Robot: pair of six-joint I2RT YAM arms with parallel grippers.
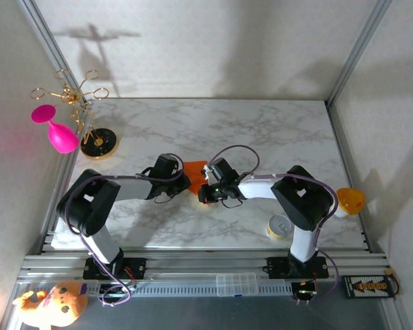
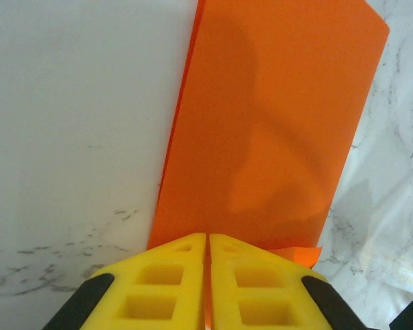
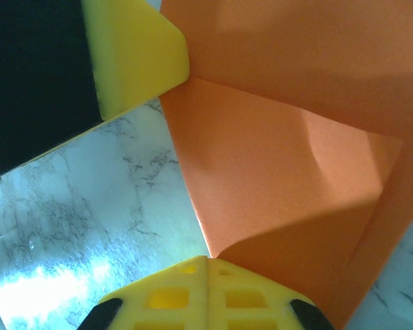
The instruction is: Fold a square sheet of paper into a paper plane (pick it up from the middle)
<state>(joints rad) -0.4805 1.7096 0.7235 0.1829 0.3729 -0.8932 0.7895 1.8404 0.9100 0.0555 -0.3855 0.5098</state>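
The square sheet of paper (image 1: 195, 168) is bright orange and partly folded, held between the two arms at mid-table. In the left wrist view it (image 2: 275, 124) rises as a tall folded panel above the marble. My left gripper (image 2: 208, 237) (image 1: 186, 180) is shut on its lower edge, with an orange sliver in the slit between the yellow fingers. In the right wrist view the sheet (image 3: 282, 165) shows angled flaps and a crease running down to my right gripper (image 3: 208, 260) (image 1: 204, 192). That gripper is shut, its tips touching the paper's fold. The left gripper's yellow finger (image 3: 134, 55) sits at upper left.
A small yellow can (image 1: 279, 227) stands near the right arm's base. An orange-yellow cup (image 1: 350, 200) lies at the right edge. A pink goblet (image 1: 55, 130) and a gold rack (image 1: 89, 117) stand at the back left. A plush toy (image 1: 48, 306) lies below the table's near rail.
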